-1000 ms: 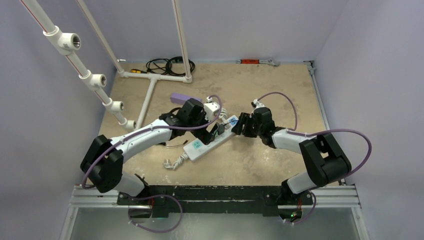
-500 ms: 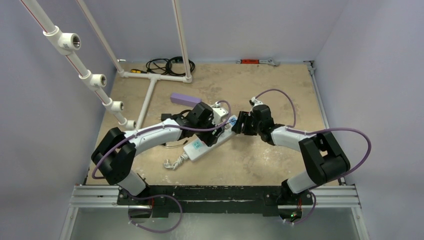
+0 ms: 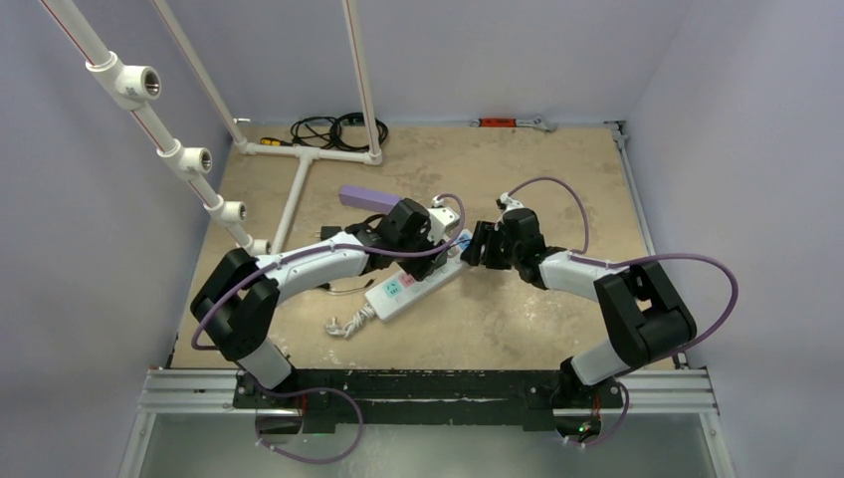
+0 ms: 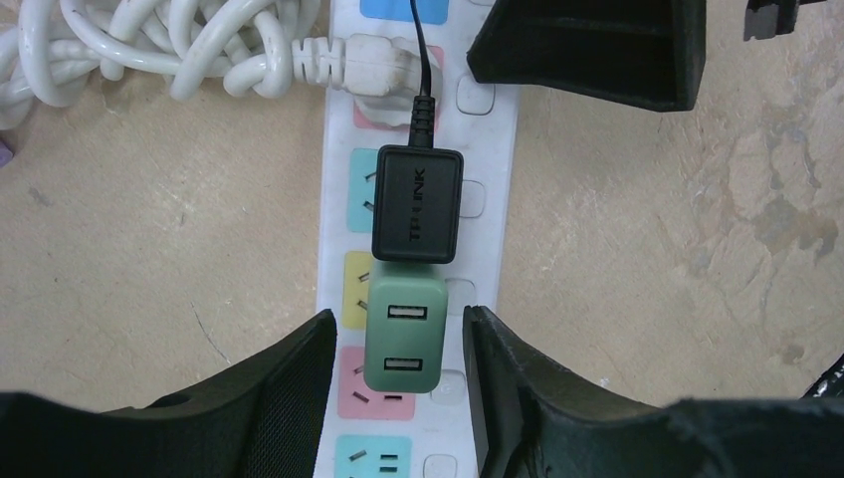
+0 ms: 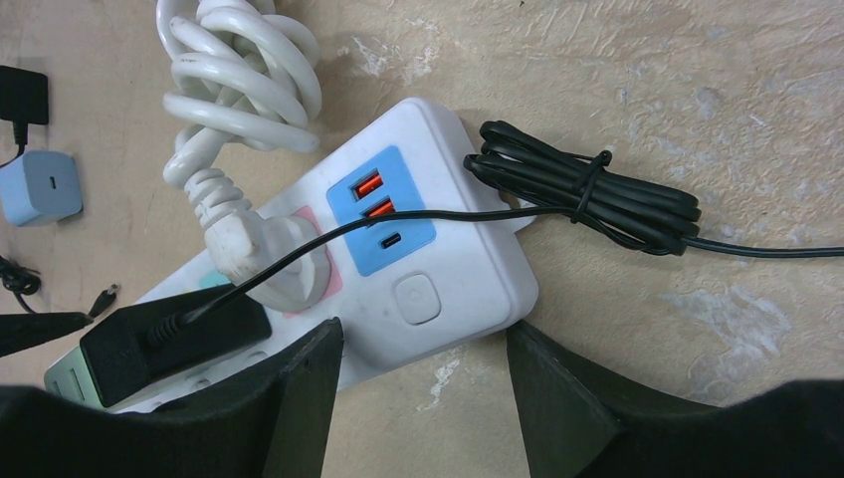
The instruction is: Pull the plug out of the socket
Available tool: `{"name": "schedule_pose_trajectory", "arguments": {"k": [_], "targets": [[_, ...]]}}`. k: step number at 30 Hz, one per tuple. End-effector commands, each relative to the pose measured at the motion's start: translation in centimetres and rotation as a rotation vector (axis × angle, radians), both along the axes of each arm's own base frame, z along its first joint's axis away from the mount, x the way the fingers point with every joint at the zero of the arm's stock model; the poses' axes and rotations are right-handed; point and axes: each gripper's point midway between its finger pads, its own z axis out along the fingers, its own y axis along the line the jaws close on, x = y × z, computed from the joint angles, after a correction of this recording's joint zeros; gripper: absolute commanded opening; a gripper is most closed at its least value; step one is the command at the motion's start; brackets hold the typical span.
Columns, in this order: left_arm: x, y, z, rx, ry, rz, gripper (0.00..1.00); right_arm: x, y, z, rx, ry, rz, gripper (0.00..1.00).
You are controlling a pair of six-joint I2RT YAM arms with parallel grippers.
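The socket (image 4: 493,249) is a long white strip with coloured faces, lying slantwise mid-table (image 3: 393,291). A green two-port USB plug (image 4: 403,334) sits in it. Just beyond it sits a black adapter (image 4: 418,204) with a thin black lead, then a white plug (image 4: 373,75). My left gripper (image 4: 398,319) straddles the green plug, jaws narrow, with a thin gap on each side. My right gripper (image 5: 423,334) is at the socket's (image 5: 468,269) switch end, fingertips against its corner on both sides.
The bundled white cord (image 4: 149,45) lies beside the strip. A tied black cable (image 5: 587,194) rests by its end, and a small pale-blue charger (image 5: 35,189) lies loose. A purple box (image 3: 368,196), a white pipe frame (image 3: 299,174) and coiled black cable (image 3: 328,129) are behind.
My left arm moved right along the strip and came down over the green plug, its jaws narrowing from wide to close around it. The right arm held still.
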Motion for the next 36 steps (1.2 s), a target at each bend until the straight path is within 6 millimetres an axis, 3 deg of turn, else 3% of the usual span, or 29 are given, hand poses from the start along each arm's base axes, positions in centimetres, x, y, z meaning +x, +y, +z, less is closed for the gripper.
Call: {"name": "schedule_pose_trajectory", "arguments": {"k": [1,10,15,18,19,25,36], "targets": [[1.1,-1.0,1.2,-0.021,-0.050,0.008,0.49,0.8,-0.1,0.6,0.003,-0.044,-0.010,0.64],[0.6,-1.0,-0.4,0.030,-0.033,0.002,0.49,0.8,-0.2,0.4,0.000,-0.039,-0.014,0.64],[0.6,-1.0,-0.3,0.034,-0.045,0.002,0.40,0.8,-0.3,0.5,0.000,-0.043,-0.014,0.64],[0.5,-1.0,-0.3,0.035,-0.044,0.000,0.33,0.8,-0.3,0.4,0.000,-0.041,-0.014,0.64],[0.4,-1.1,-0.5,0.038,-0.038,-0.004,0.24,0.8,-0.3,0.3,-0.002,-0.038,-0.015,0.64],[-0.3,-1.5,-1.0,0.052,-0.036,-0.029,0.00,0.9,-0.5,0.2,-0.005,-0.035,-0.021,0.64],[-1.5,-2.0,-2.3,0.123,-0.050,-0.048,0.00,0.9,-0.6,-0.2,-0.012,-0.022,-0.025,0.63]]}}
